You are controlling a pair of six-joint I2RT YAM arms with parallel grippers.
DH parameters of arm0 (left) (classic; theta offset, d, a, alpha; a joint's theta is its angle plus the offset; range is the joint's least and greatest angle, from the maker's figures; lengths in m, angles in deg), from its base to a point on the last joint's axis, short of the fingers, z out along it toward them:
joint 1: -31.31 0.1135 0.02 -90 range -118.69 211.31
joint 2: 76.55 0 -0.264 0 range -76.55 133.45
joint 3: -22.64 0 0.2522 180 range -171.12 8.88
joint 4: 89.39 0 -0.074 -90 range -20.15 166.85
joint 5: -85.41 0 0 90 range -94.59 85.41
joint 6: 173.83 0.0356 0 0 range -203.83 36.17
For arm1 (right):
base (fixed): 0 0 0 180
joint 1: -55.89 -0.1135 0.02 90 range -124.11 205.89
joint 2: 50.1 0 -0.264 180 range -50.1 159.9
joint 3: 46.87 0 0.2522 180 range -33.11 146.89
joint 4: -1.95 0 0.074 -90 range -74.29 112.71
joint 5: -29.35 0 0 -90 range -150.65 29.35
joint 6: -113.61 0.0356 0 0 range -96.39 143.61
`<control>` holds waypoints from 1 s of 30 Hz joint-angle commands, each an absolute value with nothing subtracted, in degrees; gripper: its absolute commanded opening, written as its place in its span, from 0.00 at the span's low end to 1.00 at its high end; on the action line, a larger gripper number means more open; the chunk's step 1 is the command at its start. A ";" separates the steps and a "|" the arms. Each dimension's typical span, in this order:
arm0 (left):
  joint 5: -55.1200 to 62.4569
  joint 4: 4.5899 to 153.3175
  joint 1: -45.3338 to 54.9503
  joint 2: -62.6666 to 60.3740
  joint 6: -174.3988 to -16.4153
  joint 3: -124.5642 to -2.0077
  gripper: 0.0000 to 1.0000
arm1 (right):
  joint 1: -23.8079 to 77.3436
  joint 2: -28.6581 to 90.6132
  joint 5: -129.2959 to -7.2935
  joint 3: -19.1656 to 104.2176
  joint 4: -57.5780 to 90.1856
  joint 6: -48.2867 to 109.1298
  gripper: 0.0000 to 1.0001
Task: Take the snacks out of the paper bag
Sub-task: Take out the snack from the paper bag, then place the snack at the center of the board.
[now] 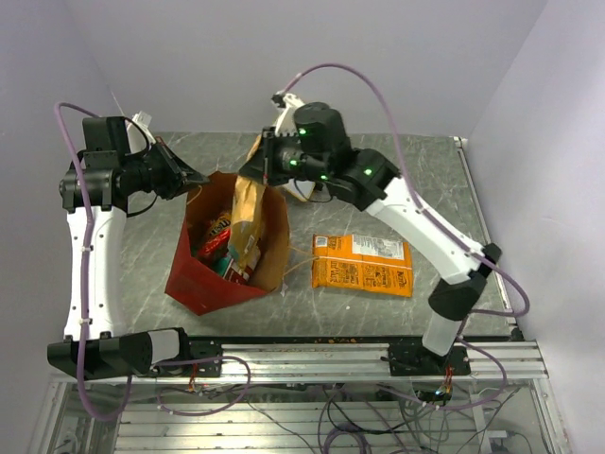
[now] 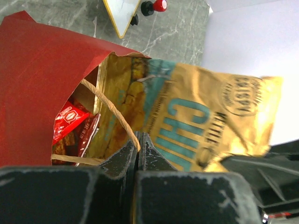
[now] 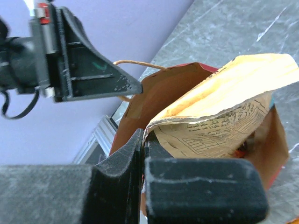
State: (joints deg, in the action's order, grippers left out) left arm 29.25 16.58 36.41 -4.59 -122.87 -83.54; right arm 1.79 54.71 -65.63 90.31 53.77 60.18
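The red paper bag (image 1: pixel 203 284) stands open on the table, left of centre. My left gripper (image 1: pixel 197 177) is shut on its thin tan handle (image 2: pixel 114 114) at the bag's far-left rim. My right gripper (image 1: pixel 262 170) is shut on the top edge of a yellow-brown snack packet (image 1: pixel 248 219) that stands half out of the bag's mouth. The packet shows teal lettering in the left wrist view (image 2: pixel 201 121) and its printed back in the right wrist view (image 3: pixel 233 112). Red and orange packets (image 1: pixel 216 235) lie inside the bag. One orange packet (image 1: pixel 364 265) lies flat on the table to the right.
A white tilted whiteboard (image 2: pixel 121 11) and a small red-and-black bottle (image 2: pixel 155 6) sit behind the bag. The table's metal rail (image 1: pixel 359 355) runs along the near edge. Purple walls close in at the back and sides.
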 commanded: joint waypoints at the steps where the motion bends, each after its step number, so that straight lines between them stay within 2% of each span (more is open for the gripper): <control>1: 29.09 18.31 36.41 -4.74 -123.55 -84.59 0.07 | 4.39 44.20 -67.75 85.92 45.29 54.96 0.00; 6: 28.62 16.97 36.46 -2.65 -121.70 -86.47 0.07 | 7.79 36.03 -70.78 83.94 42.63 53.86 0.00; 11: 28.16 17.71 36.49 -1.92 -121.40 -86.52 0.07 | 7.97 30.02 -67.56 83.20 41.49 50.26 0.00; 17: 28.88 17.11 36.44 -0.95 -120.90 -87.02 0.07 | 7.99 24.93 -52.50 86.92 53.47 42.57 0.00; 24: 28.54 15.94 36.41 -0.70 -120.80 -88.25 0.07 | 7.99 18.34 -26.02 85.77 72.49 36.83 0.00; 30: 28.30 14.50 36.41 -1.01 -119.76 -88.53 0.07 | 7.99 15.42 -18.67 79.96 83.88 39.84 0.00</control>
